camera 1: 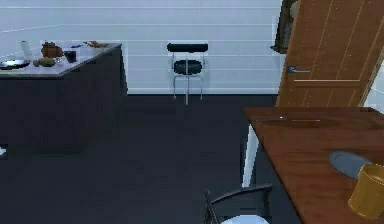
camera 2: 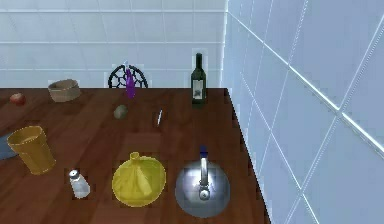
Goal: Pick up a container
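A dark wooden table (camera 2: pixel 90 130) stands against a tiled wall (camera 2: pixel 300 90). On the table, a steel kettle (camera 2: pixel 200 187) sits at six o'clock and a yellow cone (camera 2: pixel 139 180) at seven. The yellow container (camera 2: pixel 32 148) is at eight, a green bottle (camera 2: pixel 198 80) at twelve and a brown bowl (camera 2: pixel 63 90) at ten. I cannot tell the claw's state.

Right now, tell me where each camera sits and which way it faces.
Forward view: on the robot, facing ahead and slightly down, toward a stool, counter and door.
Arm side view: on the robot's body, facing sideways over a wooden table with a bottle and kettle.
Shared: that table, and probably the yellow cup, at the forward view's right and arm side view's left.
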Tool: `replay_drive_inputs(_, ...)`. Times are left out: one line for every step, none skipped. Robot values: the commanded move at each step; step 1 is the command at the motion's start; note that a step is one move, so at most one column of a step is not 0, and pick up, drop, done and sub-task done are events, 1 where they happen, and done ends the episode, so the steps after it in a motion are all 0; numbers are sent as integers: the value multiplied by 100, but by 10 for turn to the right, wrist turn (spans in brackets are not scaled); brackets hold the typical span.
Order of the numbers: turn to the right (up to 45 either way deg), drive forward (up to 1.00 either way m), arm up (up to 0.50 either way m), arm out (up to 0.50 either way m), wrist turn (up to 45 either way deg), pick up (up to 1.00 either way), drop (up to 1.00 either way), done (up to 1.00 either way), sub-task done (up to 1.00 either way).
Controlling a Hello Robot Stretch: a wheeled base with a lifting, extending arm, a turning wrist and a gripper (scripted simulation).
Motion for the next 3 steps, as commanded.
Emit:
replay_drive_inputs(0, 0, 50, 0, 0, 0, 0, 0, 0)
replay_drive_inputs(0, 0, 38, 0, 0, 0, 0, 0, 0)
replay_drive_inputs(0, 0, 0, 8, 0, 0, 0, 0, 0)
